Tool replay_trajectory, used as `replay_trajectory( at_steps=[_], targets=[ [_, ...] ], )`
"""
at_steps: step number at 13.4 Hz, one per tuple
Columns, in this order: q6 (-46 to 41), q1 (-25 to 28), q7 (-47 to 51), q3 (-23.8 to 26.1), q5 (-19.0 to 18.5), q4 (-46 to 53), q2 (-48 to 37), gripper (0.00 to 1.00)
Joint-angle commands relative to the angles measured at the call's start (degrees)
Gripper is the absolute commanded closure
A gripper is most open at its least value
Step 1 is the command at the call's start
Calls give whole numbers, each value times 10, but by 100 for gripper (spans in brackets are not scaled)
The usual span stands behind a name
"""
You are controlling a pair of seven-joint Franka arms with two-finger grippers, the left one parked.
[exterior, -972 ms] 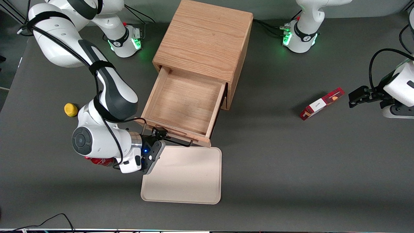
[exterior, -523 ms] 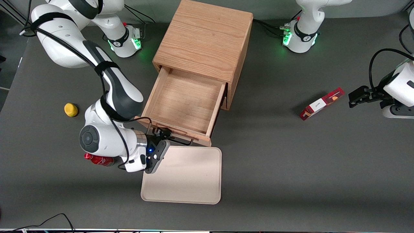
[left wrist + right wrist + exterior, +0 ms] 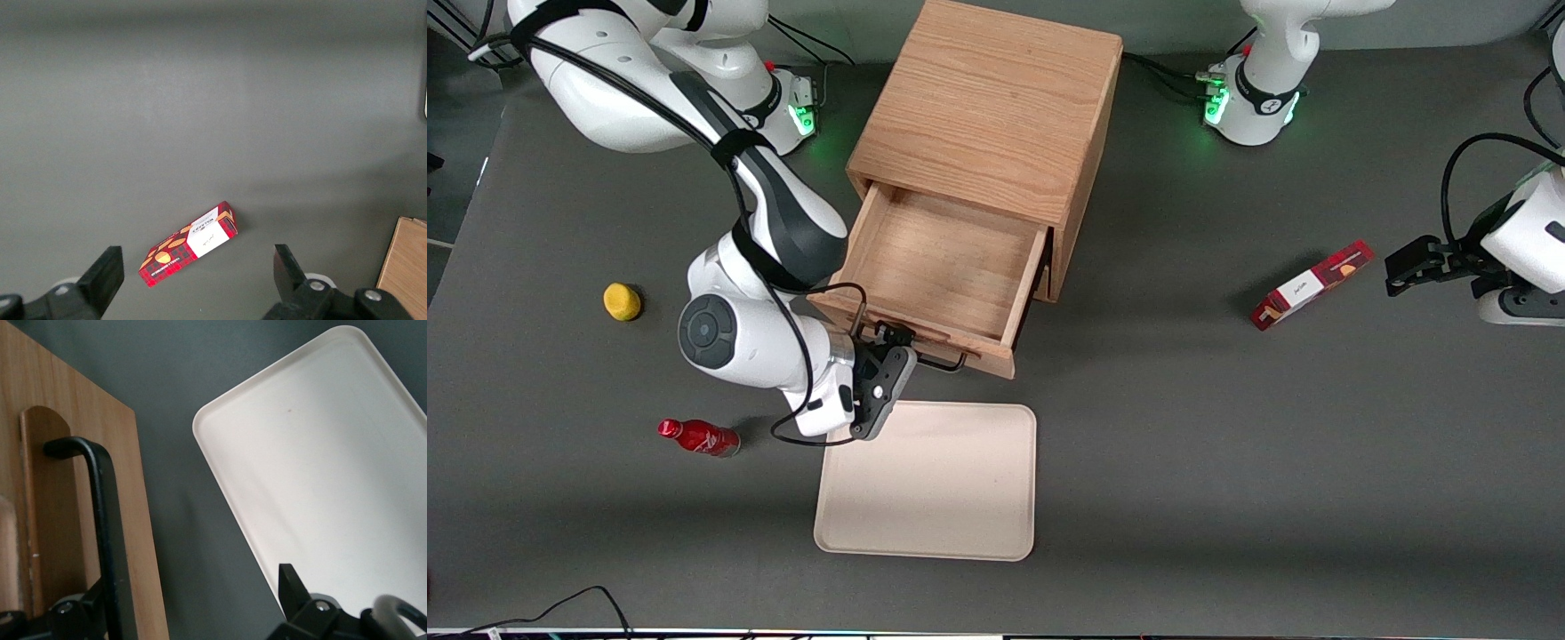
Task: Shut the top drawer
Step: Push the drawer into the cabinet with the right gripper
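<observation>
The top drawer (image 3: 947, 271), a shallow light-oak box with a black wire handle (image 3: 925, 356) on its front board, sits just above the middle of the front view. It is pulled well out of the 2-drawer light-oak wooden cabinet (image 3: 987, 107), with its bare floor showing.

The right arm's black two-finger gripper (image 3: 894, 345) is at the drawer's front, nearer the front camera than the drawer box and a little toward the working arm's end of the handle. In the right wrist view the handle's black bar (image 3: 107, 540) runs past one finger (image 3: 73, 617), while the other finger (image 3: 297, 597) stands well apart from it. So the fingers look spread fairly wide, with the bar between them or just beside one; whether that finger touches it cannot be told.

The move to come turns on 1 relation. The drawer's slide axis runs from the gripper up the front view, slanting a little toward the parked arm's end, into the cabinet mouth. The handle's long axis lies across that line. A push should follow the slide axis squarely, or the box may bind in its rails.

A flat cream rectangular tray (image 3: 925, 484) lies just below the drawer front in the front view, apart from it.
</observation>
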Motion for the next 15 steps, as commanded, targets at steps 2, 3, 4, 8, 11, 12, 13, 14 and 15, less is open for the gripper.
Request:
replay_trajectory(
  at_steps=[2, 3, 4, 8, 11, 12, 13, 14, 15],
  targets=[
    [50, 4, 8, -4, -3, -101, -54, 0],
    [55, 6, 8, -4, -2, -110, -61, 0],
    [61, 12, 9, -3, -1, -120, -68, 0],
    [63, 13, 16, -1, 0, -171, -109, 0],
    [73, 12, 17, 10, 4, -208, -133, 0],
    [77, 12, 18, 14, 6, -217, -140, 0],
    [78, 12, 26, 21, 6, -226, -147, 0],
    [78, 12, 29, 22, 6, -232, -152, 0],
    [78, 12, 29, 30, 6, -239, -161, 0]
  ],
)
